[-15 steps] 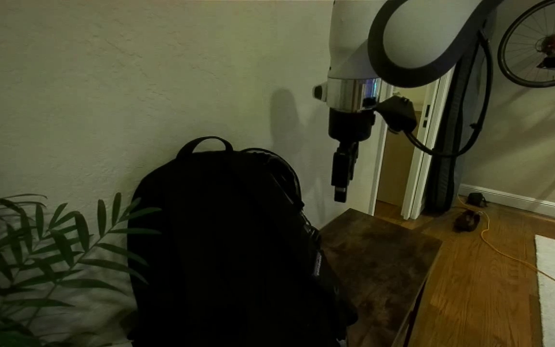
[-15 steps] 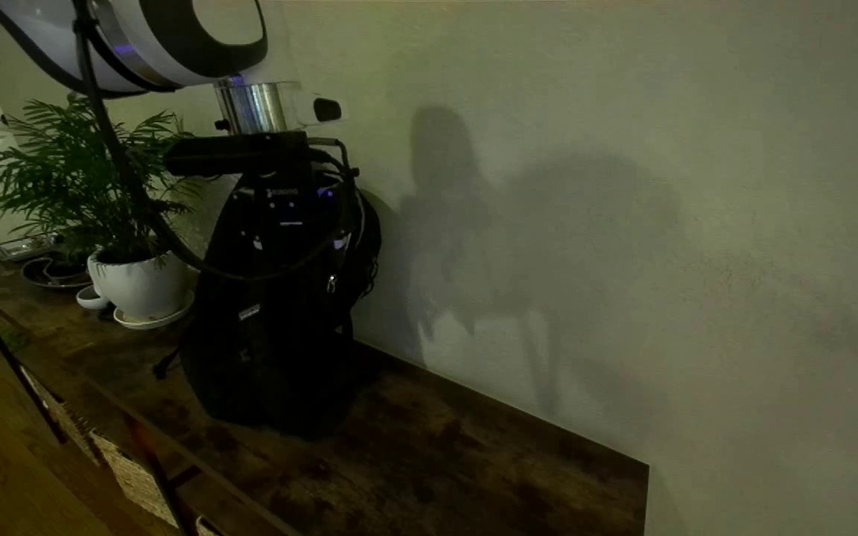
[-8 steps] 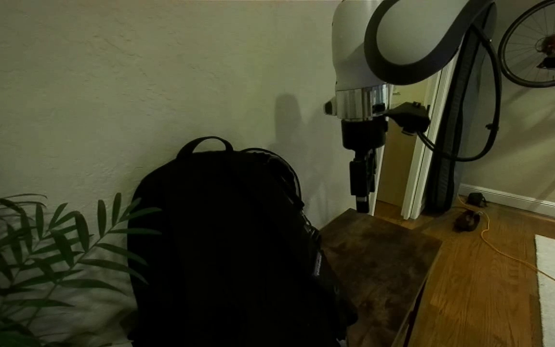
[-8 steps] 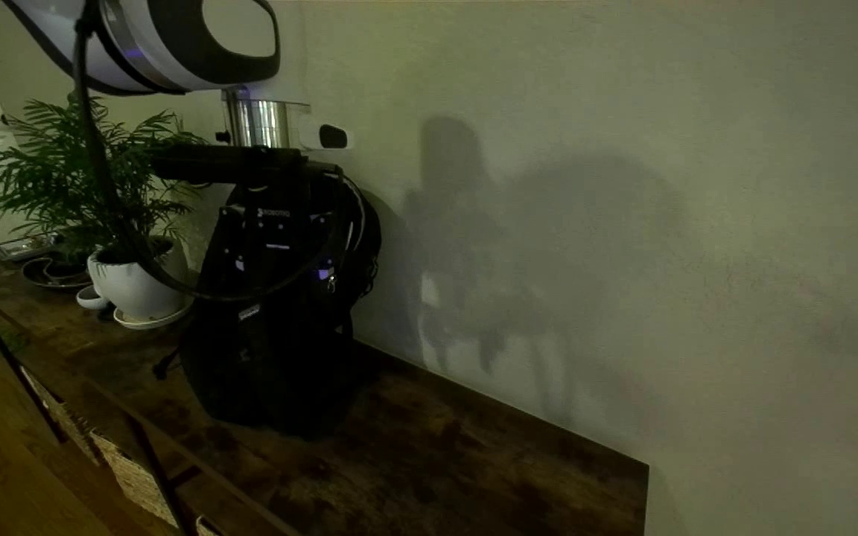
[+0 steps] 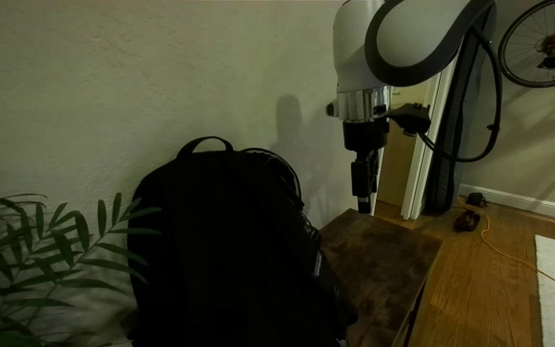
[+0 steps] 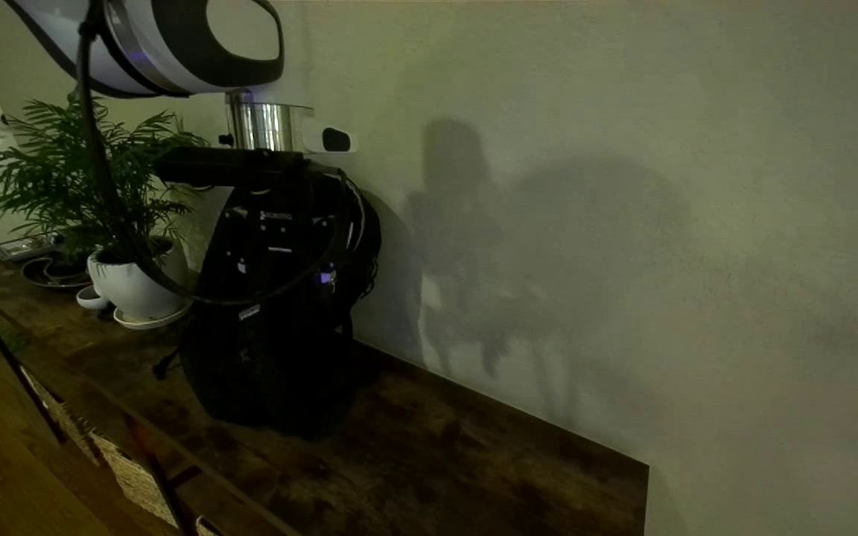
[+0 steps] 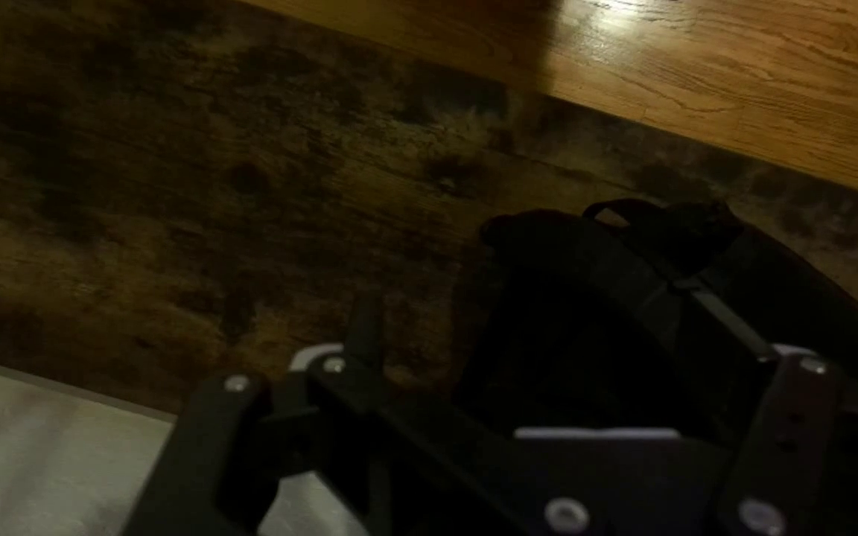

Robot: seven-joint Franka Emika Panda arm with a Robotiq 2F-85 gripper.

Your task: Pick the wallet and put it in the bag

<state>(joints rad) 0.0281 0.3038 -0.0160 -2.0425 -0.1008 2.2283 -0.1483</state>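
Note:
The bag is a black backpack [image 5: 229, 250] standing upright on the dark wooden bench [image 5: 378, 260], against the wall; it also shows in an exterior view [image 6: 272, 387] and at the lower right of the wrist view [image 7: 809, 283]. A dark hollow shows in its near side in the wrist view; I cannot tell how deep it is. My gripper [image 5: 364, 205] points down in the air beside the bag, above the bench end. In the wrist view my gripper [image 7: 541, 301] has its fingers wide apart with nothing between them. No wallet shows; it is hidden or out of view.
A potted plant [image 6: 138, 283] stands on the bench behind the bag, its leaves [image 5: 65, 255] close to the bag. A small white dish [image 6: 91, 298] sits by the pot. The wall [image 6: 585, 223] runs along the bench. A cable [image 5: 496, 96] hangs from the arm.
My gripper has moved down and away from the bag's top, toward the bench end, mostly in the first half second. It has barely moved since. The bag has stayed put.

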